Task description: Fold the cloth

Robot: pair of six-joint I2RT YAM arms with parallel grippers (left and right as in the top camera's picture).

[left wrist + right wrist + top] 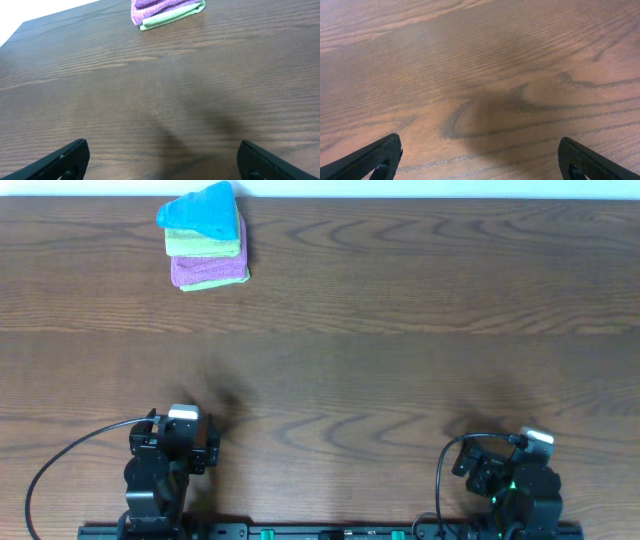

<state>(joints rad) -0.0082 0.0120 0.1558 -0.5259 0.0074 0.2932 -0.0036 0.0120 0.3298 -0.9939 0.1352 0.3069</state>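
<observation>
Cloth: the sky-blue cloth is the top layer of the stack of cloths, bunched into a rough triangle whose tip points away from the arms.
Stack, top to bottom: under the blue cloth comes a lime-green cloth, then a purple cloth, then a green cloth whose edge sticks out at the bottom.
Table: dark wood grain; the stack rests on it.
Left arm: well apart from the stack, on the side opposite the triangle's tip, roughly in line with it.
Left gripper: jaws spread wide with only bare wood between them. It faces the stack, which is well apart from it. Its wrist view shows only the purple and bottom green layers; the blue cloth is cut off by the frame.
Right arm: farther from the stack than the left arm, well off to the stack's right.
Right gripper: jaws spread wide and holding nothing. The stack is not in its wrist view.
</observation>
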